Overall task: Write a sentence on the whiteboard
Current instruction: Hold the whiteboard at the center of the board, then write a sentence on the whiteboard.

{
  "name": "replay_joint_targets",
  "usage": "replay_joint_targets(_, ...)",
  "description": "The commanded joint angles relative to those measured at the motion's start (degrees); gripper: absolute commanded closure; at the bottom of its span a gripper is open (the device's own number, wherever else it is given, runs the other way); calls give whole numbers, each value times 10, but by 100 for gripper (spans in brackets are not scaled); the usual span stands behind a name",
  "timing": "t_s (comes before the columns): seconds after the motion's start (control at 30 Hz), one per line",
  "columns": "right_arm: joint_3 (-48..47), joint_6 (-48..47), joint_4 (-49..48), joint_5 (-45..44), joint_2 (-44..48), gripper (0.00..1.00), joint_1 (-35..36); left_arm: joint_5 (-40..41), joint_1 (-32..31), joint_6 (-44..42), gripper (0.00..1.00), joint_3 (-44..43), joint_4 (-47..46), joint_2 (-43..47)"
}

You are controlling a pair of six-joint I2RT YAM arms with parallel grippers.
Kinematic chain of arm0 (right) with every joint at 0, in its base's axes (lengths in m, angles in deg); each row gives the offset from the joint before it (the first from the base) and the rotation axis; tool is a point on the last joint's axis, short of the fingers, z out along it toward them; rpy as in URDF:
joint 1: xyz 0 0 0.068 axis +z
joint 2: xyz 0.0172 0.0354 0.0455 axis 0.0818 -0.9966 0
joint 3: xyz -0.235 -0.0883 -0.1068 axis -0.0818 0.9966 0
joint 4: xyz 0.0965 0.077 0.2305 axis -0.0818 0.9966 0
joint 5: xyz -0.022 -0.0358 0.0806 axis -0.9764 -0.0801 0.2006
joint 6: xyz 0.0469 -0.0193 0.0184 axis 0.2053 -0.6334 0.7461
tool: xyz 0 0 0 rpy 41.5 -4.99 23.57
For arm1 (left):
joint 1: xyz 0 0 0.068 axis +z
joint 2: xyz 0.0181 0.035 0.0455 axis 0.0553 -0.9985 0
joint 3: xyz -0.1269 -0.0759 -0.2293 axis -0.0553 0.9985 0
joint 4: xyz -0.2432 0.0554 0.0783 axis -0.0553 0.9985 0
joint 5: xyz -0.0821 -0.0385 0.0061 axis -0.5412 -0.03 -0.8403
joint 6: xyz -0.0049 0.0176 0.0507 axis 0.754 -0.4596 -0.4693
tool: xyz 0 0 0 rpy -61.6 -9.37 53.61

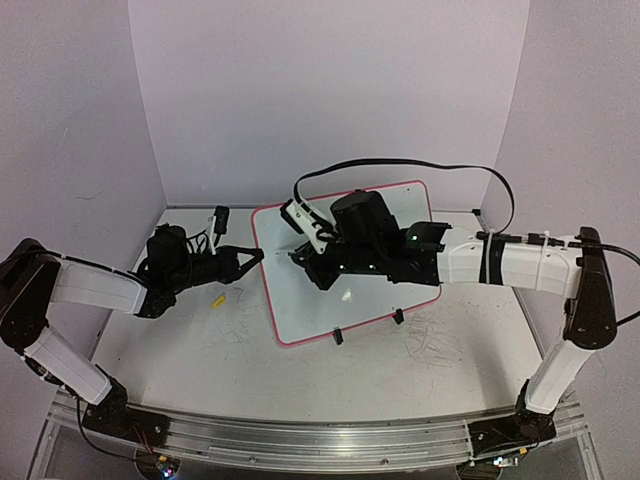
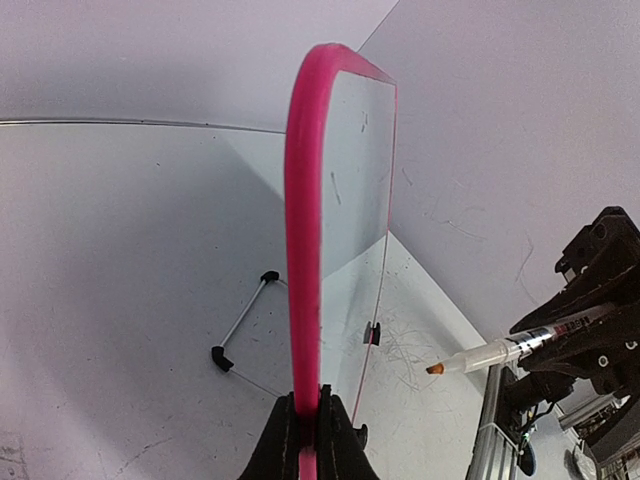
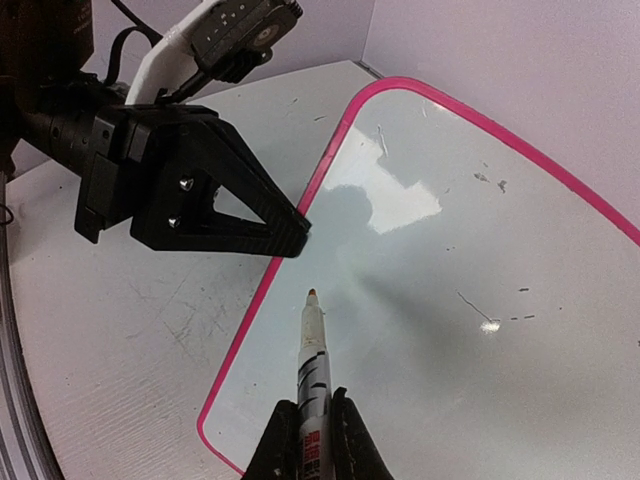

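The whiteboard (image 1: 300, 305) with its pink rim lies at the table's middle, with two black clip feet on its near edge. My left gripper (image 1: 258, 254) is shut on the rim at the board's left edge, as the left wrist view (image 2: 305, 432) shows. My right gripper (image 3: 312, 425) is shut on a white marker (image 3: 312, 350) with an orange tip. The tip hovers just over the board (image 3: 460, 330) near its left edge, close to the left gripper (image 3: 295, 235). The marker also shows in the left wrist view (image 2: 490, 352). No yellow-green sentence shows; only small grey marks (image 3: 475, 305).
Grey scribbles (image 1: 430, 340) mark the table in front and left of the board. A small yellow bit (image 1: 217, 300) lies left of the board. A wire stand (image 2: 240, 320) sits behind the board. A black cable (image 1: 440, 165) arcs over the right arm. Walls enclose the back and both sides.
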Motion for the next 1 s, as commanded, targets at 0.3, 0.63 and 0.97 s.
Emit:
replay_joint_targets(0.3,-36,15,-15,0,-27,100,7,-8,0,-22,100,5,-19,14)
replay_joint_targets(0.63,-44,21,-21,-17,-40,100,11,-9,0,-21,100,6,-19,15)
replay_joint_targets(0.97,-46,20,-24,-31,-44,100,12,-11,0,-20,100,8,-19,14)
